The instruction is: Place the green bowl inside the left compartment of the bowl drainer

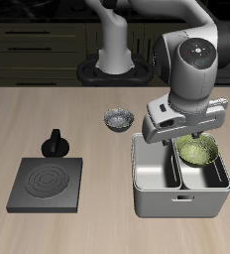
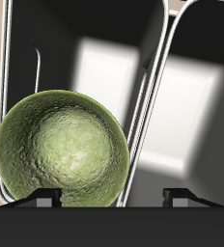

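Note:
The green bowl (image 1: 197,151) is olive with a mottled inside and sits tilted at rim height in one well of the grey bowl drainer (image 1: 155,194), the well farther from the burner plate. My gripper (image 1: 193,137) hangs directly over it. In the wrist view the green bowl (image 2: 61,150) fills much of one well, close under the hand, beside the middle wall (image 2: 153,87). My gripper (image 2: 114,196) shows its fingertips (image 2: 46,196) wide apart, one over the bowl's inside and one beyond its rim. The other well (image 2: 186,106) holds nothing.
A grey-and-white patterned bowl (image 1: 117,120) sits just behind the drainer. A flat black burner plate (image 1: 48,184) lies toward the table's front, with a small black control knob (image 1: 55,144) behind it. The robot's base (image 1: 115,60) stands at the back.

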Motion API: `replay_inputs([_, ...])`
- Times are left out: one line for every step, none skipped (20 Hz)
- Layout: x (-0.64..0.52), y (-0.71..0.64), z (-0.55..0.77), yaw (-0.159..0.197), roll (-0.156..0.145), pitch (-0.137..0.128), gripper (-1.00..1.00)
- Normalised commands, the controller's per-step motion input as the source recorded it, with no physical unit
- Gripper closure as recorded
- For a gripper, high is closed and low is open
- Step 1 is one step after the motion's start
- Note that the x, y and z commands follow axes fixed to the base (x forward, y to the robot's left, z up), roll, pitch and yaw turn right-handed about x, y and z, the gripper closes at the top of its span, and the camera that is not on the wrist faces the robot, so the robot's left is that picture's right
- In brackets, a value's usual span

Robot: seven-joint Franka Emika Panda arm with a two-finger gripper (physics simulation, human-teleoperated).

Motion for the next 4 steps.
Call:
replay_inputs([-0.28, 0.10, 0.19, 0.005, 0.056, -0.018, -1.00])
replay_inputs([-0.22, 0.05, 0.19, 0.019, -0.011, -0.033, -1.00])
replay_inputs([-0.25, 0.19, 0.23, 0.038, 0.067, -0.040, -1.00])
replay_inputs([-0.26, 0.09, 0.16, -0.019, 0.051, 0.010, -1.00])
